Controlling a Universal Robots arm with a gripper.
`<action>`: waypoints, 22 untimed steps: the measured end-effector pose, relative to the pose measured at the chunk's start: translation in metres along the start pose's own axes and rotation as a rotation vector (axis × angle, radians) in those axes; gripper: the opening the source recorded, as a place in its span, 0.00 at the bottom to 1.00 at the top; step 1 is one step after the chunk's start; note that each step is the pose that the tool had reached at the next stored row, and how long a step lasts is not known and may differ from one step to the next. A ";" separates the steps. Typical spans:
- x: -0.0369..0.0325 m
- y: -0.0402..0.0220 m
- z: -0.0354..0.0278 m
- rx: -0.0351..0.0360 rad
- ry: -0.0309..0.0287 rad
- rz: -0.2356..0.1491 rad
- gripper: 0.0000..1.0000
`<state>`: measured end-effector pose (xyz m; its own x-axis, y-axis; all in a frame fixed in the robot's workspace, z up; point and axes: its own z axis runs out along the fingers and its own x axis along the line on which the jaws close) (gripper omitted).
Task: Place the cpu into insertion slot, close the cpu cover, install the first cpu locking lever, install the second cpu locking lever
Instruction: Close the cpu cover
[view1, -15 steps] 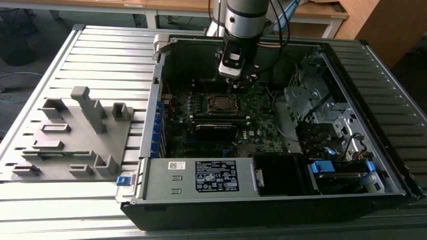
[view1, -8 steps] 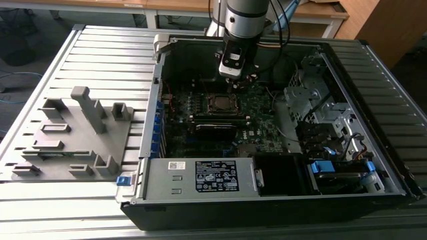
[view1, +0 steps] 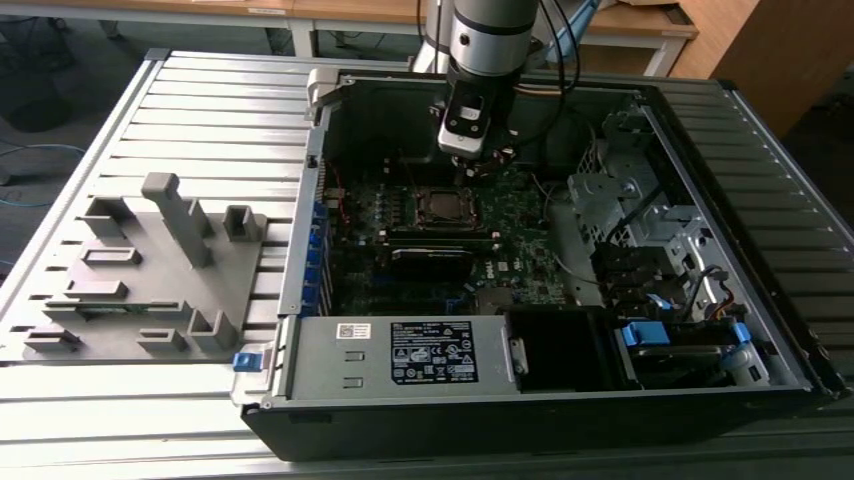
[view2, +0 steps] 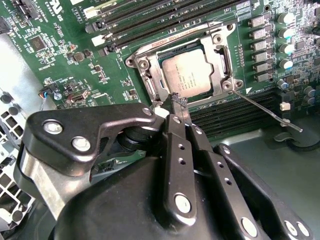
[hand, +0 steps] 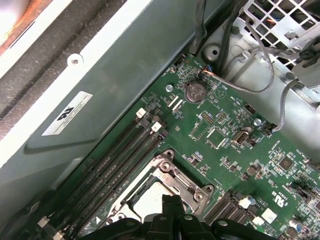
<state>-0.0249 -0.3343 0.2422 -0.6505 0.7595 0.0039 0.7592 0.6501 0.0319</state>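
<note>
The exterior view looks down from high and far off at the whole open computer (view1: 310, 230). Both wrist views look down past the claw (view2: 179, 102) (hand: 170, 201) from very near, and share the insertion slot (view2: 145, 62) (hand: 172, 172).

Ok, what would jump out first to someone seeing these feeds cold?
The dull silvery-grey square cpu lies on the green motherboard, with the thin silvery metal cpu cover flat around it. The black gripper, shut, is poised at the cover's edge, and a thin metal locking lever sticks out from one corner.
</note>
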 end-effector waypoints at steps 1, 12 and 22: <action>0.0000 0.0000 0.0000 0.0000 0.0001 -0.003 0.10; 0.0000 0.0000 0.0000 0.0001 0.0010 -0.028 0.10; 0.0000 0.0000 0.0001 0.0001 0.0015 -0.046 0.10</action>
<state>-0.0249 -0.3343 0.2421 -0.6846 0.7290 0.0040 0.7287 0.6841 0.0320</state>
